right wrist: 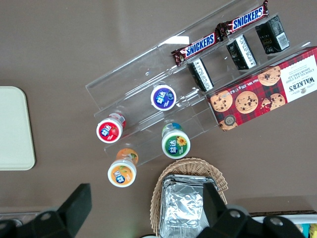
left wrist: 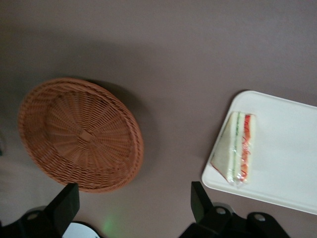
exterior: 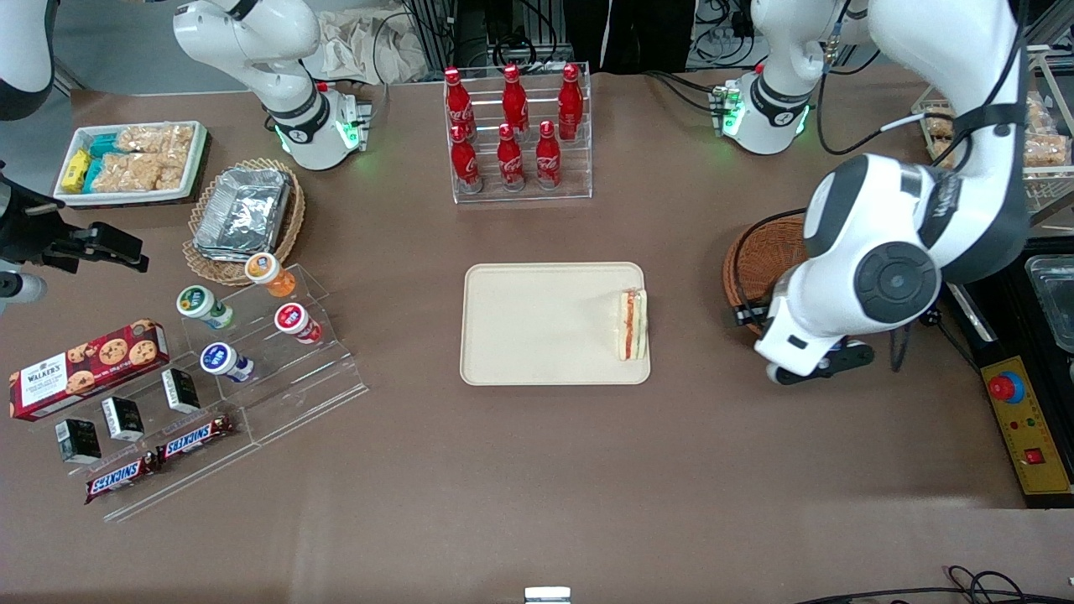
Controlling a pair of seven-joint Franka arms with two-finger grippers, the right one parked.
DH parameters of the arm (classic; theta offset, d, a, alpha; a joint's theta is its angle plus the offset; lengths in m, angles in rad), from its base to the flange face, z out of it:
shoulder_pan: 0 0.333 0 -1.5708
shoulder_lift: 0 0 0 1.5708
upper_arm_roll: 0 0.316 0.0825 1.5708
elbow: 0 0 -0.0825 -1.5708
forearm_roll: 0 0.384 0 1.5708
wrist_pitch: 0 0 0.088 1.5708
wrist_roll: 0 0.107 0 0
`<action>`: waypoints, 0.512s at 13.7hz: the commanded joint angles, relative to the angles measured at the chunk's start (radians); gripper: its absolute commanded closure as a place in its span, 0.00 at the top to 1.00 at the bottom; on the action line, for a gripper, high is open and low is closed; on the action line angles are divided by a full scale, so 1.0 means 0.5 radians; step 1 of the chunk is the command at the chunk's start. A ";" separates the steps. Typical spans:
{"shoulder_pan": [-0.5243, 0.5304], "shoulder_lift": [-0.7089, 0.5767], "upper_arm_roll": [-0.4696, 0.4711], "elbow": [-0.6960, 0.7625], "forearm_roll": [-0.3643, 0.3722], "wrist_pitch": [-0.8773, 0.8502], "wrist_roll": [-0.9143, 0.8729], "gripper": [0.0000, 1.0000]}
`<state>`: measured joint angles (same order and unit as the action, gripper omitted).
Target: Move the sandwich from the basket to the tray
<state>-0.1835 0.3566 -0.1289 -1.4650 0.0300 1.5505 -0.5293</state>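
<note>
small triangular white-bread sandwich (exterior: 632,324) rests at three o'clock on the flat cream-beige rectangular plastic tray (exterior: 537,327); i lift the gripper (left wrist: 133,206), fingers apart and empty, straight clear, beside the round reddish-brown woven wicker basket (left wrist: 79,134).

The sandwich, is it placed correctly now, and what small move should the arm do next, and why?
Probably just lift the hand up and away to a rest pose. The sandwich already lies on the tray, at the edge nearest the basket, which is empty. The hand is open, holds nothing, and hovers above the table between basket and tray, so nothing seems left to carry.
</note>
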 commanded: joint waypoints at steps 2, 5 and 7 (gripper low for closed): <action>0.139 -0.194 -0.018 -0.141 0.106 -0.005 0.297 1.00; 0.268 -0.296 -0.009 -0.159 0.127 -0.005 0.585 1.00; 0.318 -0.360 0.058 -0.162 0.130 -0.009 0.800 1.00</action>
<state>-0.0504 0.2384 -0.1150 -1.5046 0.0816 1.5466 -0.2218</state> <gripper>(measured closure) 0.000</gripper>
